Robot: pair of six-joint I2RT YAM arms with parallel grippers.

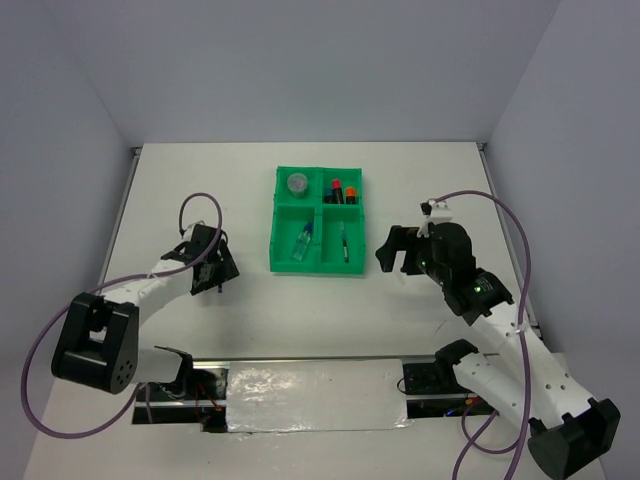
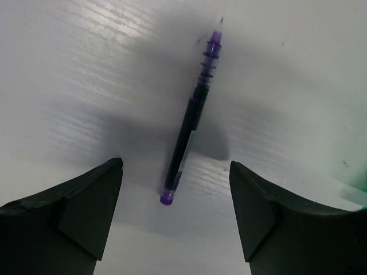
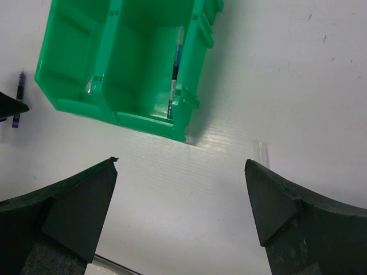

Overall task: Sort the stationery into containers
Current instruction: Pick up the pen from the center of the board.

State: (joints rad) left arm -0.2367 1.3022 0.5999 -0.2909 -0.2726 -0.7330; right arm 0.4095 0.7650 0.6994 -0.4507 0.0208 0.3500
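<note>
The green four-compartment tray (image 1: 272, 225) sits at the table's middle. It holds a grey disc (image 1: 297, 183), a red-capped and an orange-capped marker (image 1: 343, 190), a small clear bottle (image 1: 303, 242) and a thin pen (image 1: 343, 243). A thin black pen with purple ends (image 2: 189, 123) lies on the table. My left gripper (image 2: 175, 165) is open just above its near end, a finger on each side. In the top view the gripper (image 1: 210, 265) hides most of that pen. My right gripper (image 1: 395, 255) is open and empty, right of the tray (image 3: 143, 120).
A small clear cap (image 3: 261, 150) lies on the table by my right gripper's right finger. The purple-ended pen also shows at the left edge of the right wrist view (image 3: 19, 97). A shiny strip (image 1: 315, 395) runs along the near edge between the arm bases.
</note>
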